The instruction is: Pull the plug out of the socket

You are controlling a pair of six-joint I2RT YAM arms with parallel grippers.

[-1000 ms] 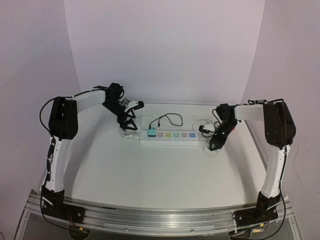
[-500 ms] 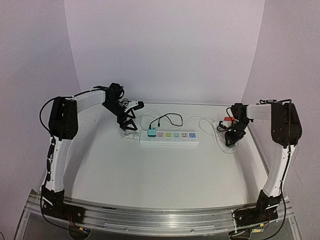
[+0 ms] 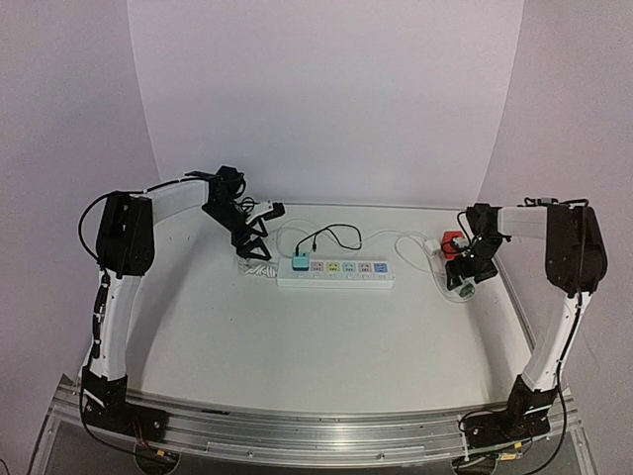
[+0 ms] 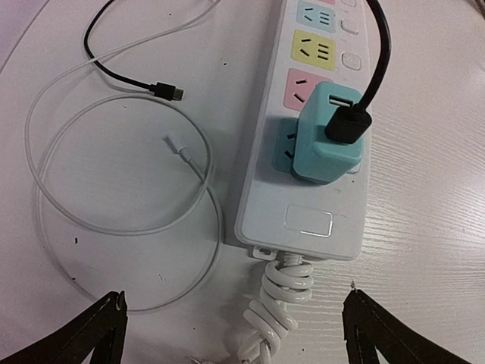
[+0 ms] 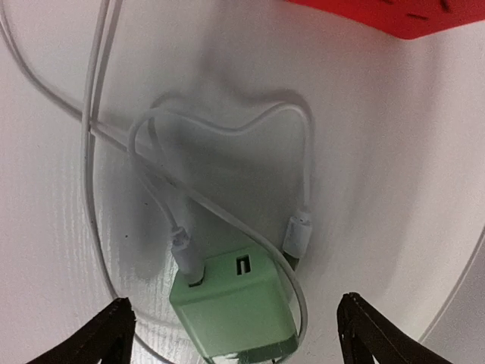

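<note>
Jaws both spread empty; rigid teal plastic plug (image 4: 314, 152) looks tight in light white socket strip (image 4: 303, 193); pinch its flat sides.

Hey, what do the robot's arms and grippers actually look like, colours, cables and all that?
The left arm and right arm have white tubular links between bulky black joint housings, with thin black cables looping alongside. The left gripper and right gripper are black, with slim pointed fingers. No markings are readable.
</note>
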